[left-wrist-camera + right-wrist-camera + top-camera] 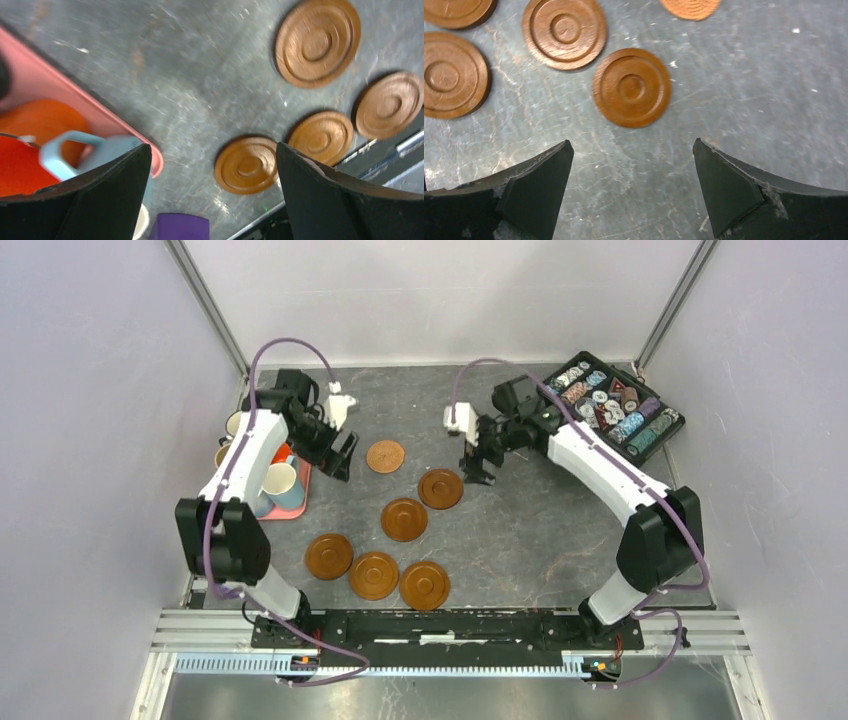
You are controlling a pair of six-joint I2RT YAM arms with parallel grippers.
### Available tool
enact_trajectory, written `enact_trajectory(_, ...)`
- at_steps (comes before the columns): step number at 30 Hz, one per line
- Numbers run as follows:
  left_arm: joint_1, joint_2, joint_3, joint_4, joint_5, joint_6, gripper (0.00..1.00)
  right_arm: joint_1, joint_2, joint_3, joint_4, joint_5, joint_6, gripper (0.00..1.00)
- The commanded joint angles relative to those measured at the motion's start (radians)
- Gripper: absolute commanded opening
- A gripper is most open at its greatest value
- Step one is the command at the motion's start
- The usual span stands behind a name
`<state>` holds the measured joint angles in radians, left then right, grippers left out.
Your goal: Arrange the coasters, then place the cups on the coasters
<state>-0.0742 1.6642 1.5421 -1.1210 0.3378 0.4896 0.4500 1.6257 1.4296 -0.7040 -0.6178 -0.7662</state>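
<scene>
- The right jaws were seen spread wide and empty above bare desk, with a round brown wooden coaster [631, 87], ringed at its centre, lying just ahead of them.
- The left jaws were likewise spread, nothing between them, held beside a pink rectangular tray [60, 95]; a light blue handled mug [95, 155] was seen at that tray's edge.
- Six coasters [404, 519] were counted, scattered loosely mid-desk, a paler woven-looking disc [385, 456] farthest out and three nearest the arms. None was topped by a cup.
- The mugs [283, 453] were found grouped on the tray at the left, partly hidden by the left arm [245, 455].
- The arranging step was judged to be in hand and hardly begun. A descent over the nearest disc was judged to be called for next, with its thin rim pinched close to the surface.
- A dark grey scratched desk [540, 540] was shown, with a black tray of multicoloured poker chips [615, 405] at the far right.
- The space was enclosed by pale walls [100, 390], with an aluminium rail [450, 625] at the near edge.
</scene>
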Motion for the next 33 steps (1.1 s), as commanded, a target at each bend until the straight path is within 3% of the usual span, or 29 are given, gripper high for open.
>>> enact_trajectory(1,-0.014,-0.149,-0.172,0.055,0.047,0.192,1.00,0.067,-0.055,-0.120,0.005,0.055,-0.086,0.98)
enact_trajectory(6,0.038,-0.275,-0.320,0.090,0.178,0.268,1.00,0.093,-0.156,-0.365,0.153,0.119,-0.051,0.98)
enact_trajectory(13,0.039,-0.429,-0.570,0.170,0.207,0.382,1.00,0.163,-0.197,-0.476,0.249,0.223,0.016,0.98)
enact_trajectory(22,0.038,-0.421,-0.625,0.319,0.240,0.211,1.00,0.340,-0.209,-0.499,0.305,0.305,0.115,0.98)
enact_trajectory(28,0.038,-0.479,-0.667,0.426,0.116,0.127,1.00,0.436,-0.198,-0.532,0.371,0.300,0.127,0.99)
enact_trajectory(33,0.038,-0.543,-0.710,0.404,0.098,0.063,0.99,0.459,-0.179,-0.541,0.422,0.235,0.174,0.99)
